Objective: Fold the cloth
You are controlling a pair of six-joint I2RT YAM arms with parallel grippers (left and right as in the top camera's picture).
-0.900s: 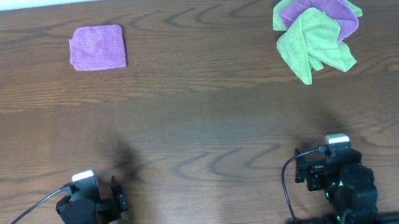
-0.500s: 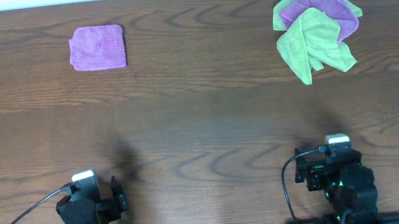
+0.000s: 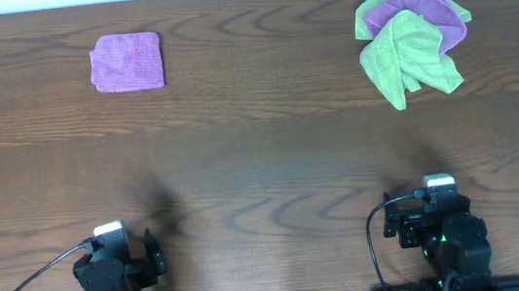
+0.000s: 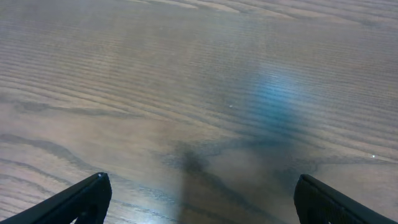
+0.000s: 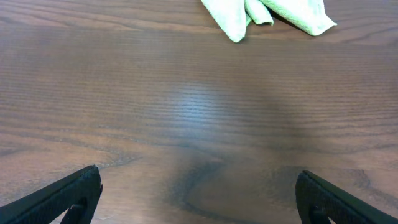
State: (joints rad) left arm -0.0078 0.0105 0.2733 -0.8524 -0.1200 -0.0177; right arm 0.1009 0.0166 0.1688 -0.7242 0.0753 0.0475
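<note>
On the bench (image 3: 270,154), far side to the right, the cloth (image 3: 409,62) lies crumpled atop a purple cloth (image 3: 450,24) — a careless pinch could drag both. Left end effector (image 4: 200,198) and right end effector (image 5: 198,191) gape wide, empty, well apart from it.

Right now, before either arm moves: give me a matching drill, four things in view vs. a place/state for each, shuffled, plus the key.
Things:
1. folded purple cloth
2. front green cloth
3. left hand
4. right hand

Place/state:
A. open, green cloth at the top of its wrist view
B. crumpled, far right
C. flat, far left
D. open, no cloth in its wrist view

Pairs: 1-C, 2-B, 3-D, 4-A
</note>
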